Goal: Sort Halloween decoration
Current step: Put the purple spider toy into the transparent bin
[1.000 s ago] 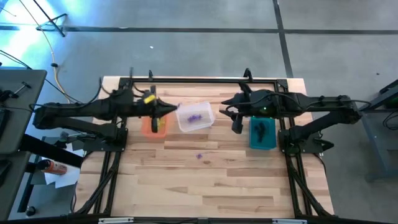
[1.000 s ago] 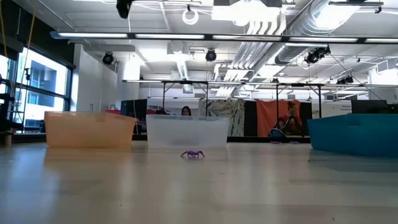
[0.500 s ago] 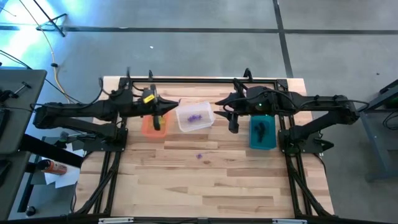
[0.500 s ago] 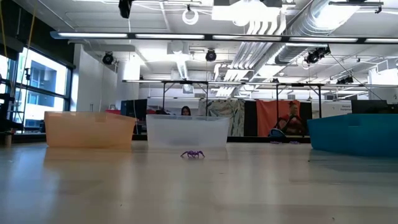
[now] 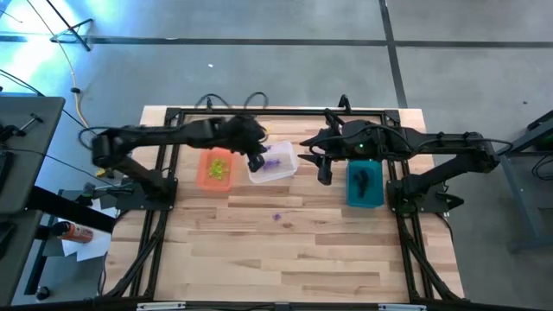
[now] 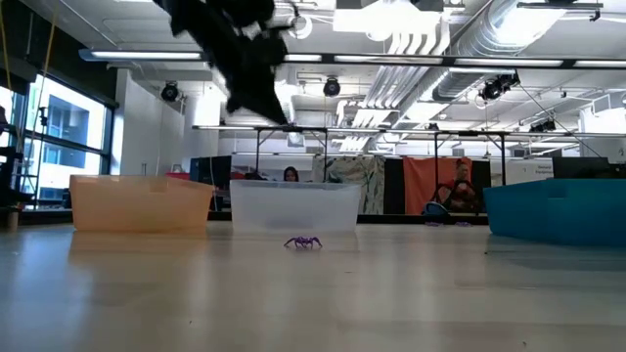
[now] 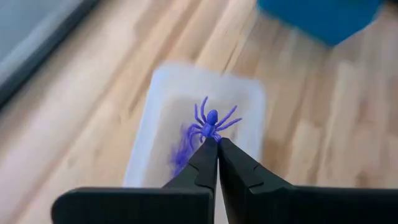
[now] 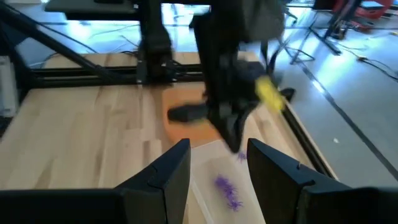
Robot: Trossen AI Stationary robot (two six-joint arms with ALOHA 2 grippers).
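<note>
- Notably, my left gripper (image 5: 257, 162) has swung off the orange bin (image 5: 215, 168), where it stood a second ago, and now hangs over the clear bin (image 5: 273, 162).
- Its fingers are clenched on a purple spider (image 7: 211, 121), held above the clear bin's interior; other purple pieces (image 5: 271, 161) already lie there.
- With my arm gone, the orange bin shows yellow-green pieces (image 5: 217, 165) inside.
- My right gripper (image 5: 323, 169) has barely moved; it waits between the clear bin and the teal bin (image 5: 365, 185), fingers spread and empty.
- One purple spider (image 5: 277, 217) remains loose on the table (image 5: 285, 259).
- Judgement: the drop is imminent; one pick likely remains.
</note>
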